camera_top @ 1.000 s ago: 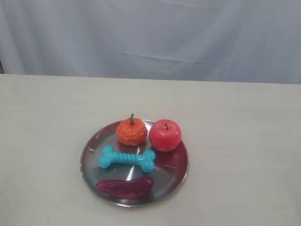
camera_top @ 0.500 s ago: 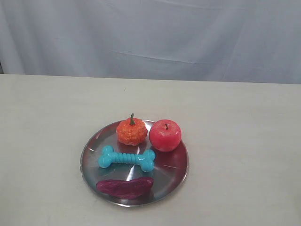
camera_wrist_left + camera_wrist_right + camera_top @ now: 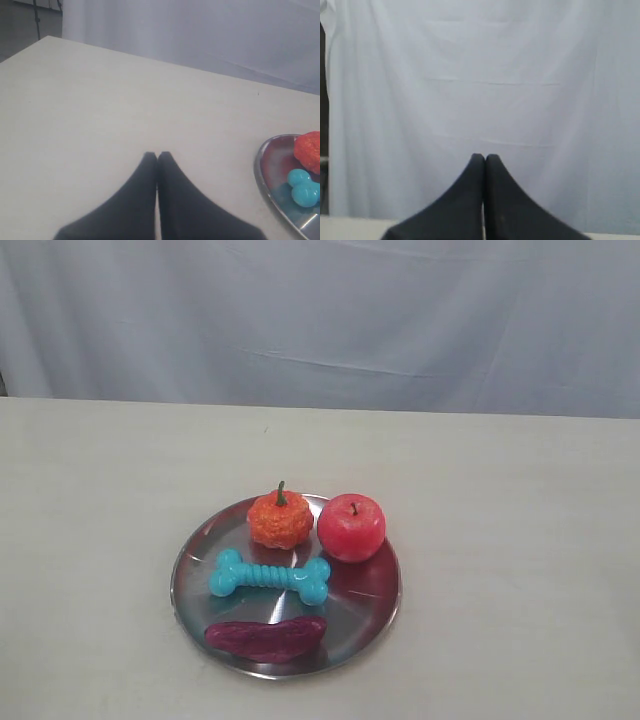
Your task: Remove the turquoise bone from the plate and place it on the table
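Nothing on the plate has moved. The turquoise rubber bone (image 3: 268,576) still lies on the round silver plate (image 3: 370,602), away from my jaws, both pressed together.

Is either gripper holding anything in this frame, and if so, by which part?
Nothing is held. The left gripper and the right gripper are both shut empty; the turquoise bone lies on the plate.

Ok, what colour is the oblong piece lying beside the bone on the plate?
The oblong piece is dark purple, seen best in the exterior view.
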`<state>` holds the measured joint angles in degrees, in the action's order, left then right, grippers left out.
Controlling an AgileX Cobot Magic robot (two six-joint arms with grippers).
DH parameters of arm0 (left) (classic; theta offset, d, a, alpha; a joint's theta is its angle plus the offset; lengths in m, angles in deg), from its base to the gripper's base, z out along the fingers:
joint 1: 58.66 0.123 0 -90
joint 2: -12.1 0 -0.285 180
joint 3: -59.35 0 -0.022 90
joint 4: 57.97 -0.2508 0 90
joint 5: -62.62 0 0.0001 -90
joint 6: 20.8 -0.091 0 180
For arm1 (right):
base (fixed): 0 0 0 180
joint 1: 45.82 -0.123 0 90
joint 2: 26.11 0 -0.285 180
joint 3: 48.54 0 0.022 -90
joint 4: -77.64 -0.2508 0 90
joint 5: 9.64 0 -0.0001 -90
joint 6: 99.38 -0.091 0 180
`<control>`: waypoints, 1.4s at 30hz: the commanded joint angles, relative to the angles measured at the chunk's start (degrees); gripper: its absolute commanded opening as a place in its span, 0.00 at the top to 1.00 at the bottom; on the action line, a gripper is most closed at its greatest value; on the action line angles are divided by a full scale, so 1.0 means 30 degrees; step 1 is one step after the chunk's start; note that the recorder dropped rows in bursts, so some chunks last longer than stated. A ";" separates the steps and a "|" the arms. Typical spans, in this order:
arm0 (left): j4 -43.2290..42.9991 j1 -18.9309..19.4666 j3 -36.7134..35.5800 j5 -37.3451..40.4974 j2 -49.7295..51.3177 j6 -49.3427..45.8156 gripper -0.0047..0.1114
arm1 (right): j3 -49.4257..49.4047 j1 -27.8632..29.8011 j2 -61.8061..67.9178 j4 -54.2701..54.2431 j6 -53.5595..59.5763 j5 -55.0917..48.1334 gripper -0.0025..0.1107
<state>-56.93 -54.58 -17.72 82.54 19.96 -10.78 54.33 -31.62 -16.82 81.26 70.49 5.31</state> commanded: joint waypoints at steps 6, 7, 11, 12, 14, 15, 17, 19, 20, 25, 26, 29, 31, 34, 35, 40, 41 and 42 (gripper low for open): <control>0.0063 -0.0110 -0.0049 -0.0101 -0.0025 0.0036 0.96 | 0.4792 0.0079 0.3104 -0.0319 -0.2138 -0.7463 0.98; 0.0063 -0.0110 -0.0049 -0.0101 -0.0025 0.0036 0.96 | 0.5713 0.0079 0.3927 -0.0319 -0.1254 -0.8332 0.98; 0.0063 -0.0110 -0.0049 -0.0101 -0.0025 0.0036 0.96 | 0.9758 -0.0838 0.8539 -0.1097 0.0763 -1.0795 0.98; 0.0063 -0.0110 -0.0049 -0.0101 -0.0025 0.0036 0.96 | 1.0332 -0.1190 0.9469 -0.1208 0.1441 -1.1167 0.98; 0.0063 -0.0110 -0.0049 -0.0101 -0.0025 0.0036 0.96 | 1.1896 -0.2223 1.1392 -0.1208 0.3236 -1.2666 0.98; 0.0063 -0.0110 -0.0049 -0.0101 -0.0025 0.0036 0.96 | 1.2568 -0.2674 1.2179 -0.1208 0.3924 -1.3384 0.98; 0.0063 -0.0110 -0.0049 -0.0101 -0.0025 0.0036 0.96 | 1.4260 -0.3802 1.4098 -0.1208 0.4985 -1.4762 0.98; 0.0063 -0.0110 -0.0049 -0.0101 -0.0025 0.0036 0.96 | 1.5861 -0.4785 1.5982 -0.1208 0.5896 -1.5655 0.98; 0.0063 -0.0110 -0.0049 -0.0101 -0.0025 0.0036 0.96 | 1.6825 -0.5285 1.7032 -0.1208 0.6203 -1.6240 0.98; 0.0063 -0.0110 -0.0049 -0.0101 -0.0025 0.0036 0.96 | 2.1687 -0.7457 2.2461 -0.1208 0.6942 -1.9087 0.98; 0.0063 -0.0110 -0.0049 -0.0101 -0.0025 0.0036 0.96 | 2.2525 -0.7860 2.3515 -0.1208 0.7370 -1.9397 0.98; 0.0063 -0.0110 -0.0049 -0.0101 -0.0025 0.0036 0.96 | 2.4420 -0.8895 2.6311 -0.1208 0.8404 -1.9616 0.98; 0.0063 -0.0110 -0.0049 -0.0101 -0.0025 0.0036 0.96 | 2.5445 -0.9415 2.8130 -0.1208 0.9008 -1.9580 0.98; 0.0063 -0.0110 -0.0049 -0.0101 -0.0025 0.0036 0.96 | 2.6535 -0.9981 3.0323 -0.1208 0.9830 -1.9788 0.98; 0.0063 -0.0110 -0.0049 -0.0101 -0.0025 0.0036 0.96 | 2.6772 -1.0116 3.1002 -0.1208 0.9875 -1.9788 0.98; 0.0063 -0.0110 -0.0049 -0.0101 -0.0025 0.0036 0.96 | 2.7106 -1.0159 3.3578 -0.1914 1.0856 -1.9489 0.98; 0.0063 -0.0110 -0.0049 -0.0101 -0.0025 0.0036 0.96 | 2.7106 -1.0159 3.4077 -0.1965 1.0898 -1.9450 0.98; 0.0063 -0.0110 -0.0049 -0.0101 -0.0025 0.0036 0.96 | 2.7106 -1.0159 3.4731 -0.2206 1.0898 -1.9274 0.98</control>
<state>-56.93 -54.58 -17.72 82.54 19.96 -10.78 135.04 -61.95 84.97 75.67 102.05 -53.35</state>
